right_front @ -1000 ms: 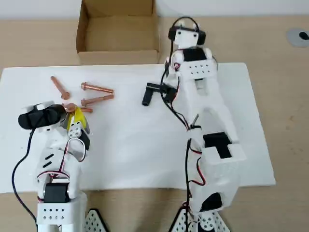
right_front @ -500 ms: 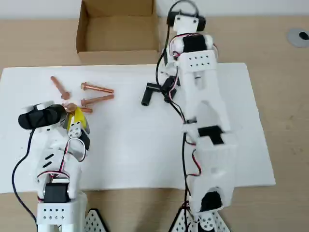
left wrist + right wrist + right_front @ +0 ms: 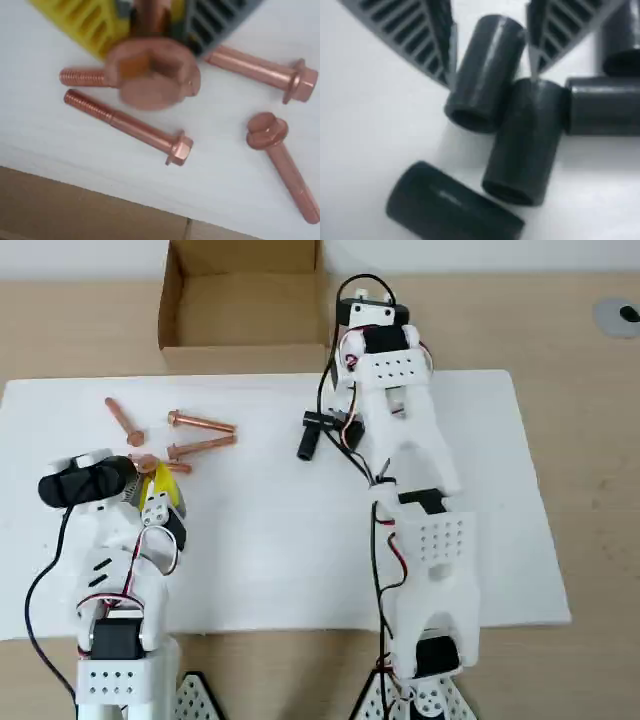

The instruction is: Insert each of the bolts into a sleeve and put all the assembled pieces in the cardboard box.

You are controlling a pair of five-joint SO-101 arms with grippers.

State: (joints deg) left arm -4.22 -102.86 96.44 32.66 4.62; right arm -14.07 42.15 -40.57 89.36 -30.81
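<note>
Gripping a copper bolt (image 3: 152,75) by its shank, head outward, our left claw (image 3: 150,20) hangs over the white sheet (image 3: 270,550) on the tabletop (image 3: 580,370), with loose bolts (image 3: 125,122) lying just beside it. Our right claw (image 3: 491,57) is spread over a cluster of black sleeves (image 3: 522,140). Its fingers flank one sleeve (image 3: 487,75) that lies against a neighbour; we cannot tell whether they touch it. The cardboard box (image 3: 245,357) sits beyond the sheet's far edge, with no assembled piece to be seen in it.

We judge the work to be at its first pairing: one bolt is in hand, its sleeve not yet picked. The next move, as we read it, calls for the right claw to close squarely on that single sleeve without dragging the one leaning on it. It would then lift the sleeve and bring its bore in line with the bolt, so the two arms can meet over the sheet between them.
</note>
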